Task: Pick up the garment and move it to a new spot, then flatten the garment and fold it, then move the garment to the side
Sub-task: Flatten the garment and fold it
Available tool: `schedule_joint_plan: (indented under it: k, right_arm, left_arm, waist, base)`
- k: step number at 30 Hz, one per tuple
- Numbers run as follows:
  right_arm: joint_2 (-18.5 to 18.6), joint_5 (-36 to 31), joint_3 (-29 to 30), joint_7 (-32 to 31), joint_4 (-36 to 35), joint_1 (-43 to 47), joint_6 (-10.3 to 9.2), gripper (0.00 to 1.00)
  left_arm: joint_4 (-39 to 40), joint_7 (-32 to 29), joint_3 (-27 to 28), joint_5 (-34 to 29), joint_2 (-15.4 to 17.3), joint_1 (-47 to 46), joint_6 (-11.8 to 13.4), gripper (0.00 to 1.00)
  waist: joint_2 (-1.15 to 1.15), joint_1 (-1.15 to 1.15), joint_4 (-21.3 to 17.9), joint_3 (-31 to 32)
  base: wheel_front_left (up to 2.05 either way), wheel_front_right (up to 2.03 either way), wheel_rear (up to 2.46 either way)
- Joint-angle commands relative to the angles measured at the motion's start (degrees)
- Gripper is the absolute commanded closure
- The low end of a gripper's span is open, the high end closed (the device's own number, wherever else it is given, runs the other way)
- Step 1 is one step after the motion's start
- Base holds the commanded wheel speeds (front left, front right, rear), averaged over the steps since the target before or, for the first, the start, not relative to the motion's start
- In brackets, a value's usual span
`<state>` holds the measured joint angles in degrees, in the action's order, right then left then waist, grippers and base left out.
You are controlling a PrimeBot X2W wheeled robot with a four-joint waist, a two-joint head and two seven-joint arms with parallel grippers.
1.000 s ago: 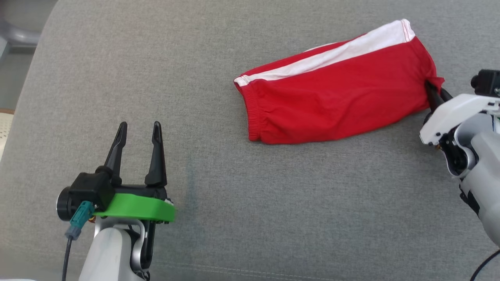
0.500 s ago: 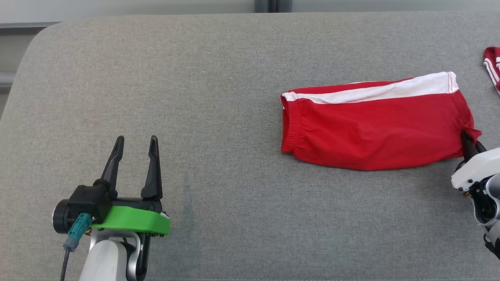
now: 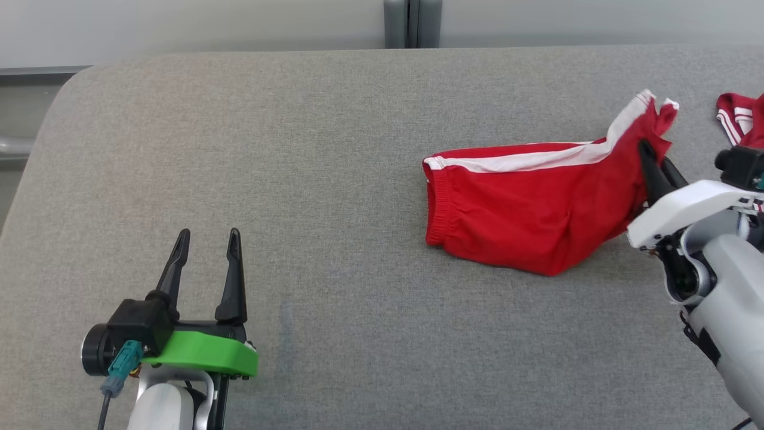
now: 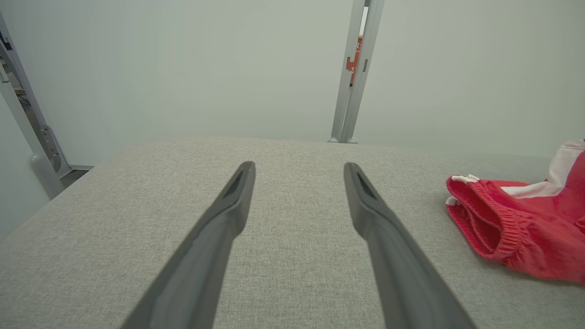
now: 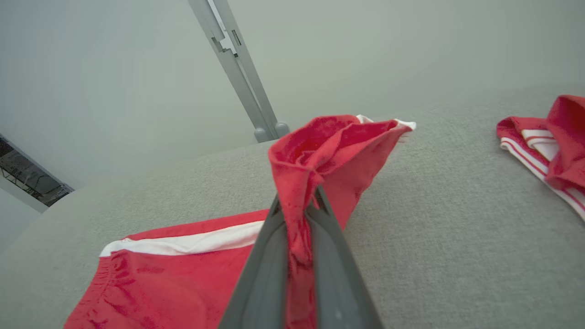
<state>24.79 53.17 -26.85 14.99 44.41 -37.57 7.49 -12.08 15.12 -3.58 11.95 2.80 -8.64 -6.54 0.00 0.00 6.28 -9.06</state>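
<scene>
Between the right fingers (image 3: 652, 173) we find one end of the garment (image 3: 525, 221), a pair of red shorts with a white side stripe. These fingers are closed on a bunched fold of its cloth, and the pinched end stands raised. The elastic waistband end lies flat on the surface (image 3: 334, 179), on the side toward the left fingers (image 3: 233, 269). The left fingers are spread wide and hold nothing. They sit over bare surface, well apart from the garment.

**Handling**
- We judge the garment light, soft and fully limp. It sags from the pinch and has no stiffness of its own.
- We expect a one-point hold to leave the free end trailing and bunching, and the woven surface probably adds drag.
- We see no fragile parts. The thin cloth may slip from a shallow pinch.

**Where to take hold**
- We recommend gripping through both layers at a hem or waistband corner, where the seam is thicker.
- For flattening, we judge the waistband end the natural second hold for the left fingers.

**Surface and room**
- The surface is grey woven upholstery with a rounded corner beyond the left fingers.
- A second garment (image 3: 737, 119), red and white, lies beyond the right fingers, apart from the held one.
- A pale wall and a metal post (image 3: 409, 24) stand past the far edge.
</scene>
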Motion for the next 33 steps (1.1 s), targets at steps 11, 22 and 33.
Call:
schedule_joint_plan:
  k: [11,22,33]
  right_arm:
    - [-7.2,-10.8,-5.5,0.1,-10.4,2.2,0.0,1.0]
    - [-12.6,-13.2,-6.8,-0.3,-7.6,6.9,0.0,0.0]
    - [-7.5,-12.6,1.0,0.2,-15.8,9.4,0.01,0.0]
  left_arm:
    - [0.2,0.0,-1.1,1.1,0.2,0.8,0.0,0.0]
    - [0.3,0.0,-2.8,3.2,0.2,-0.5,1.2,0.0]
    - [0.3,0.0,-2.4,2.7,0.2,-0.2,1.5,0.0]
  waist:
    - [0.0,0.0,3.9,0.4]
    - [0.0,0.0,5.9,-1.6]
    - [0.0,0.0,4.1,-1.4]
  base:
    - [0.0,0.0,0.0]
    - [0.0,0.0,0.0]
    - [0.0,0.0,0.0]
